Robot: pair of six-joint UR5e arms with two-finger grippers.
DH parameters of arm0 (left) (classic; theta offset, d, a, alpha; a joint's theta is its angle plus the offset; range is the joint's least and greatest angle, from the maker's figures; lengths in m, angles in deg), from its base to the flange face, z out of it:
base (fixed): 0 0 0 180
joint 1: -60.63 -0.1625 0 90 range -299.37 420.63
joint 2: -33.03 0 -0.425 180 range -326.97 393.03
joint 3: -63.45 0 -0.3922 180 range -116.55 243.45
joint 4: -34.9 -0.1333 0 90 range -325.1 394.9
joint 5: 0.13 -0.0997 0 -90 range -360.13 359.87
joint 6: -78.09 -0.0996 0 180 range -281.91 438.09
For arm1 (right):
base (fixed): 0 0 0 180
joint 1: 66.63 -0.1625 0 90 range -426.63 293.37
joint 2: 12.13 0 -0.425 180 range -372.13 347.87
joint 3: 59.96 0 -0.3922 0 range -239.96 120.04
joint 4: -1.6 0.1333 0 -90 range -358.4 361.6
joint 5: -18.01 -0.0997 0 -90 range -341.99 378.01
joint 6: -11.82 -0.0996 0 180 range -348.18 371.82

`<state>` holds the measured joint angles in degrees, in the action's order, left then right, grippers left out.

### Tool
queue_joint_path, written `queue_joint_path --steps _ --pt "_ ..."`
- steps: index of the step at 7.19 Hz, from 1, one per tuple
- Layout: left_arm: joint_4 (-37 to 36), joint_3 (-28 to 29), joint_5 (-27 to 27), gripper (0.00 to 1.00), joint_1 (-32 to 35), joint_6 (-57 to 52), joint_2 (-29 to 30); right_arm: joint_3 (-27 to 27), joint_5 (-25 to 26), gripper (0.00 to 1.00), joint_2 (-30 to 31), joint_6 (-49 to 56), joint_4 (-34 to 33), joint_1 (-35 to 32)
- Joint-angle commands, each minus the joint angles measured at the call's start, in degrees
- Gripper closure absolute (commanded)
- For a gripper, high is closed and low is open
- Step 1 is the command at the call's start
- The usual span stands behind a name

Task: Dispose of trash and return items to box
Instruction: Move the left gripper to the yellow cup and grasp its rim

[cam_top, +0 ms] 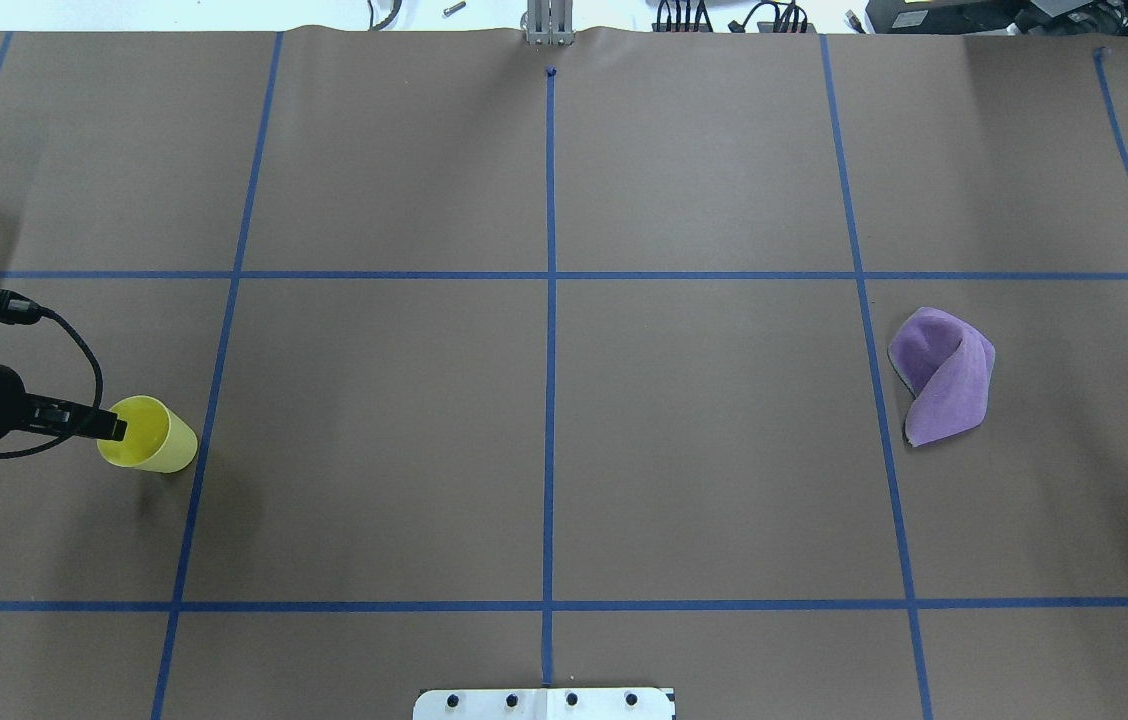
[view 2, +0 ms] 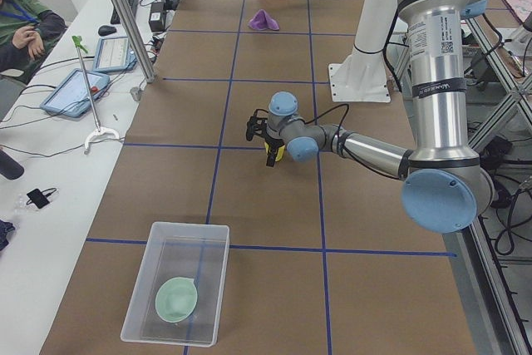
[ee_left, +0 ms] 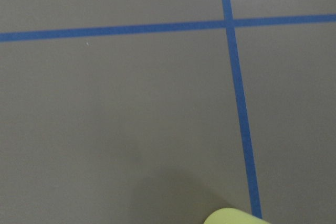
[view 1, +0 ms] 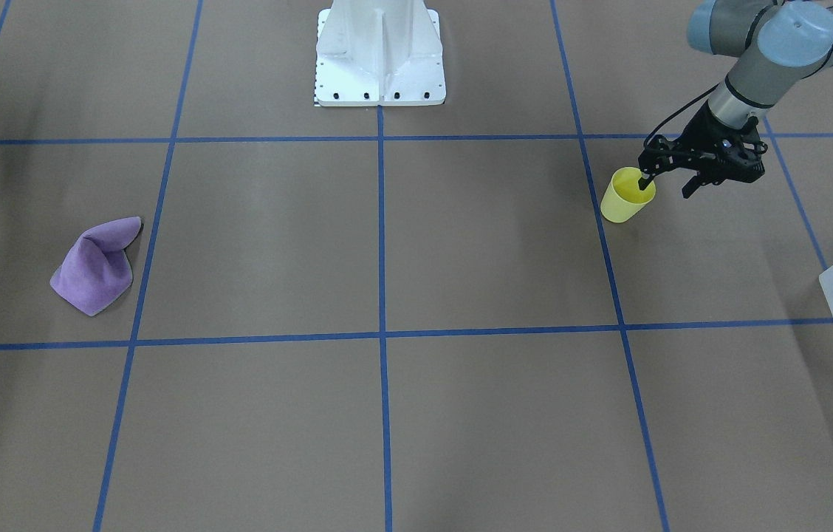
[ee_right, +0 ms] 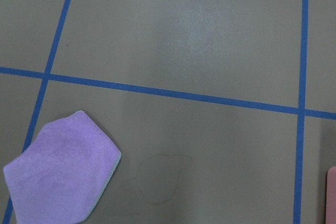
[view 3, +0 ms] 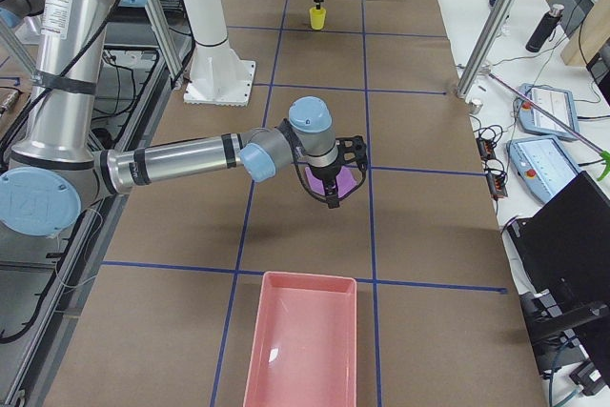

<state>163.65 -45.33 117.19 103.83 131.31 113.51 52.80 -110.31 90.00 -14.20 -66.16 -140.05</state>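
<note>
1. A brown paper worktop (view 1: 461,244), gridded in blue tape, runs the length of the robot cell.
2. Nearest the robot's left end, the frosted box (view 2: 208,263) holds the mint-green bowl (view 2: 177,298), already returned.
3. Beyond it the yellow cup (view 1: 625,201) stands upright on the worktop, well apart from the box. The left gripper (view 1: 664,189) is spread, one finger dipped inside the cup's mouth and the other outside its wall, with nothing clamped.
4. The cup's axis is vertical, so pinching the wall looks like the next step. The left arm is by far the nearer.
5. Farthest off, the right gripper (view 3: 332,193) hangs beside a purple cloth (cam_top: 944,375). Its fingers are parted.
</note>
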Motion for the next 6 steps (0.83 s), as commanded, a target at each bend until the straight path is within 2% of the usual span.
queue_joint_path --steps 1,2,4,5,6 --pt "1.4 0.8 0.0 0.94 -0.9 4.6 0.5 0.1 0.0 0.0 0.0 0.0 0.0 0.0" --pt "1.6 0.7 0.1 1.0 -0.9 5.0 1.4 0.1 0.0 0.0 0.0 0.0 0.0 0.0" --pt "3.7 -1.3 1.3 1.0 -0.1 4.9 0.6 0.2 0.0 0.0 0.0 0.0 0.0 -0.1" --pt "3.5 -2.0 5.7 1.0 4.0 4.3 -0.2 0.2 0.0 0.0 0.0 0.0 0.0 0.0" --pt "3.4 -1.5 10.4 1.0 12.2 2.9 -0.3 0.2 0.0 0.0 0.0 0.0 0.0 0.0"
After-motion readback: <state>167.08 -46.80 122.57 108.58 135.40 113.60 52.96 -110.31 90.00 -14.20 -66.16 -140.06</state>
